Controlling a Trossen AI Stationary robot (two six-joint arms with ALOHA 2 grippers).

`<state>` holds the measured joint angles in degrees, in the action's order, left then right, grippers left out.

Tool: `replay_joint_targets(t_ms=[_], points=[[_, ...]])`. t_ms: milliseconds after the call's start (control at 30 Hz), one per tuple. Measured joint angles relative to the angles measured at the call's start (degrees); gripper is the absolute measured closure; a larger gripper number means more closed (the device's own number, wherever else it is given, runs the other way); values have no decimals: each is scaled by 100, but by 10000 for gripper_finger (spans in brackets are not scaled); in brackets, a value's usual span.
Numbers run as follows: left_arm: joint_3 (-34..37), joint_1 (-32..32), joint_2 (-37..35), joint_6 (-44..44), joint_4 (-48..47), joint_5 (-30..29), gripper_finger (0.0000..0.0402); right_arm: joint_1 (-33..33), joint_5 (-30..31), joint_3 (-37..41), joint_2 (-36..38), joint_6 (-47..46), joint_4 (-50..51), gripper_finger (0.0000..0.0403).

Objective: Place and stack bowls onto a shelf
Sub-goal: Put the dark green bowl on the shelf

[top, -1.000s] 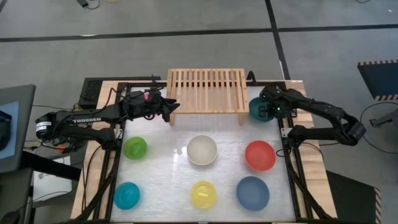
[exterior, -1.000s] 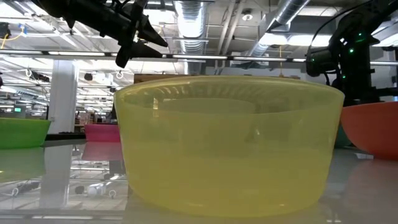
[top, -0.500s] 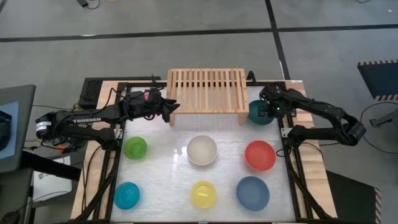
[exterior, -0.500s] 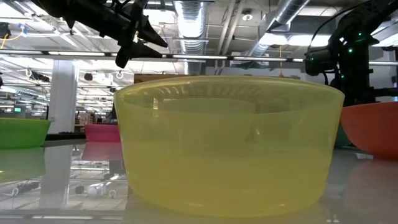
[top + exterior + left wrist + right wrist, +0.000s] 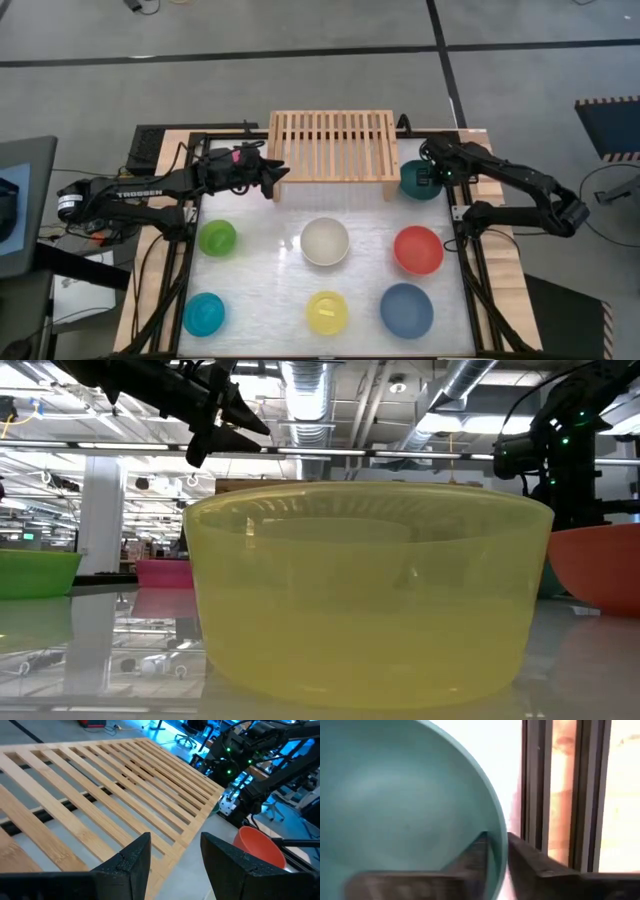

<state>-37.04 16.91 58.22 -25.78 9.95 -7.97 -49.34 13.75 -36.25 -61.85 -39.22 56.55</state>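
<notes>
The light-wood shelf [image 5: 330, 145] stands at the table's far middle on its plank legs. My left gripper [image 5: 277, 172] hovers open over the shelf's near left corner [image 5: 192, 827], touching nothing. A pink bowl [image 5: 165, 572] shows far back in the low view; the left arm hides most of it from above. The dark green bowl [image 5: 412, 182] sits right of the shelf's right leg, with my right gripper [image 5: 431, 174] shut on its rim. Lime [image 5: 218, 238], white [image 5: 325, 241], red [image 5: 418, 250], cyan [image 5: 204, 314], yellow [image 5: 327, 312] and grey-blue [image 5: 406, 310] bowls rest upright on the table. My right gripper holds the dark green bowl by its rim [image 5: 501, 847] on the side toward the table's right edge. One finger [image 5: 475, 857] is inside the bowl and one [image 5: 532, 867] outside. The fingers come from above, pointing down. Whether the bowl's base is on the table I cannot tell.
Black frame rails [image 5: 462, 230] run along the table's left and right edges, the right one close beside the dark green bowl. The yellow bowl [image 5: 365, 590] fills the low view. Bare table lies between the shelf and the row of lime, white and red bowls.
</notes>
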Motion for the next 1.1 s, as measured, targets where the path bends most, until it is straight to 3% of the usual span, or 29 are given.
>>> replay_joint_targets(t_ms=[67, 300, 500, 700, 1100], points=[[-48, -45, 0, 181, -71, 61, 245, 11, 65, -103, 119, 95, 90, 376], [-822, -243, 198, 1172, -1060, -420, 245, 228, 1271, -1196, 835, -259, 945, 374], [-1380, -202, 571, 1463, -1262, -373, 245, 246, 1308, -2489, 1064, -134, 348, 374], [-1696, -201, 848, 1766, -1541, -215, 245, 506, 531, -3448, 255, -18, -412, 374], [-1727, -222, 844, 1221, -1855, -32, 245, 1190, -86, -4985, -1783, 391, 583, 359]])
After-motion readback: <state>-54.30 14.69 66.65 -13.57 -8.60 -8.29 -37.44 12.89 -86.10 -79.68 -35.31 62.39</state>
